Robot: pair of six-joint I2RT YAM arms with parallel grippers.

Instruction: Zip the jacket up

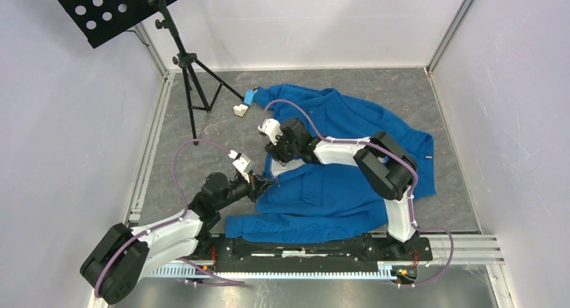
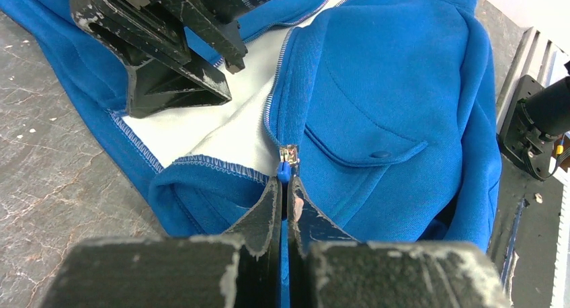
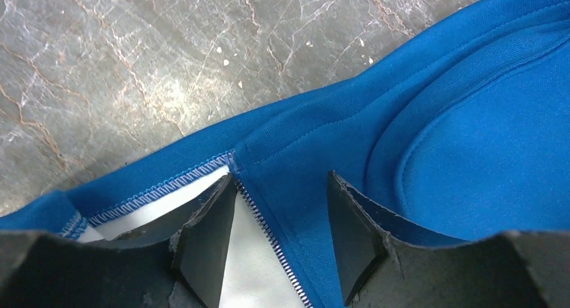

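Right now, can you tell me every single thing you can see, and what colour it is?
jacket: one, bright blue with white lining, spread on the table, front open.
zipper pull: one, silvery with a blue tab, low on the jacket's front opening.
music stand: one, black, far left corner.
small object: one, white and blue, beside the jacket's far edge; cannot tell what it is.
table: one, grey marbled, under everything.
left fingers: two, black, shut on the zipper pull.
right fingers: two, black, open, astride the jacket's zipper edge.
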